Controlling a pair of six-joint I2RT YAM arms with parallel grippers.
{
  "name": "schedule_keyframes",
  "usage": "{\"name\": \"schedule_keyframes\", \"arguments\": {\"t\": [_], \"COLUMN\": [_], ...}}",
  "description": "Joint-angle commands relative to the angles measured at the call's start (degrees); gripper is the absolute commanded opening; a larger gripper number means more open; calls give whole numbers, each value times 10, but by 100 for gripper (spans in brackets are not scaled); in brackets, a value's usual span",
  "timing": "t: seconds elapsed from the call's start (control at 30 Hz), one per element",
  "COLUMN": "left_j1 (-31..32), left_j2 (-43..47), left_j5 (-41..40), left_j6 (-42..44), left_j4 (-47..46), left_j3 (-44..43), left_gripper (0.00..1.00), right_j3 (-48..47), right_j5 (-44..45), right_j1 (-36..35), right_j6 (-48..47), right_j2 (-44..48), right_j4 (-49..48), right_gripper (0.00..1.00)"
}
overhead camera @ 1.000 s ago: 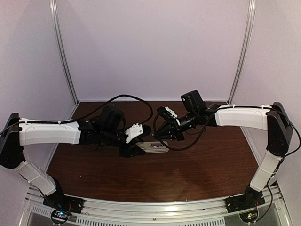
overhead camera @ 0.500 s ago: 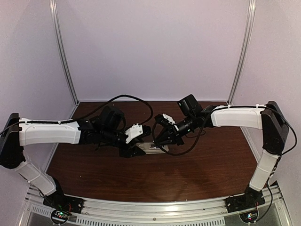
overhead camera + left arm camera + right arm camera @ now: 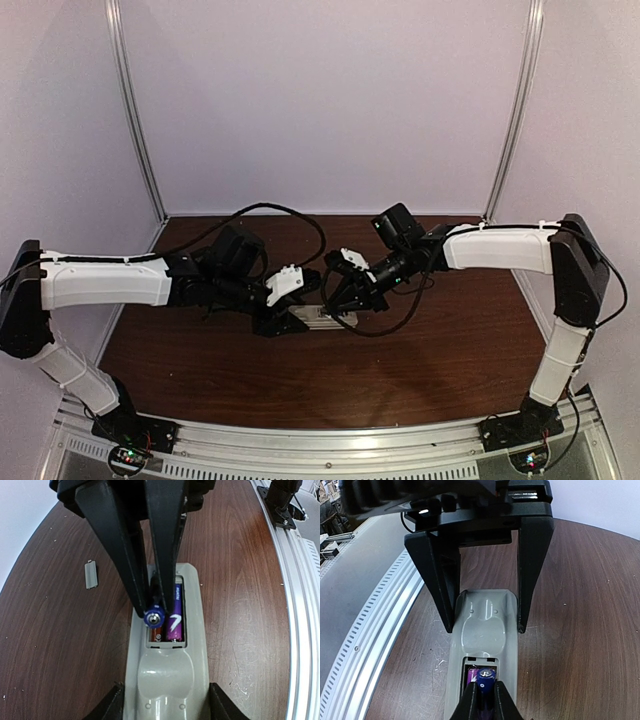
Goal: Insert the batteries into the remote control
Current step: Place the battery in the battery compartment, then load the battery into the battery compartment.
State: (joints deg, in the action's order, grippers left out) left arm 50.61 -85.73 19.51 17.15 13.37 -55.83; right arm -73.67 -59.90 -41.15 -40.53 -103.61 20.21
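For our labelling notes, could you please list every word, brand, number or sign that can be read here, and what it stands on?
No text can be read.
Seated battery: white mark and tiny print, too small to read.
Held battery: no print legible.
Remote control: no marking shows.

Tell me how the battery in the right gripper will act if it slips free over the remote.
The battery is a smooth round cylinder, so it would probably roll if released, perhaps off the remote control. It looks rigid, so pressing shouldn't bend it, but the right gripper pinches it only at thin fingertips, so it may pivot.
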Motion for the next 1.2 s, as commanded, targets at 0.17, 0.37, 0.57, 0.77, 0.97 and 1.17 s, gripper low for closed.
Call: {"name": "schedule_keyframes", "arguments": {"t": [0.17,0.37,0.57,0.77,0.97,1.17], "left_j1": [-4,-3,-4,-2,10,21], "left_j2": [4,9,15,25,17,-9], "left_j5": [4,-3,-20,-37,-70,-69], "left_j6": [8,8,13,33,97,143], "left_j4": [-34,-34,-35,-42,-32,-7], "left_j3": [-18,-16,-11,-13,-31,-70], "left_gripper": [0,0,0,0,0,0], "right_j3": [-23,-32,-13,-36,-104,-95], "right_j5": [25,14,-10,-19,-18,-35], "right_j1": [-4,5,42,64,64,63], "right_j6": [-14,8,195,398,430,453], "right_j2": [-2,8,36,20,-8,14], "right_j4": [56,57,-60,-111,-5,1], "right_gripper": [32,55,97,100,100,100]}}
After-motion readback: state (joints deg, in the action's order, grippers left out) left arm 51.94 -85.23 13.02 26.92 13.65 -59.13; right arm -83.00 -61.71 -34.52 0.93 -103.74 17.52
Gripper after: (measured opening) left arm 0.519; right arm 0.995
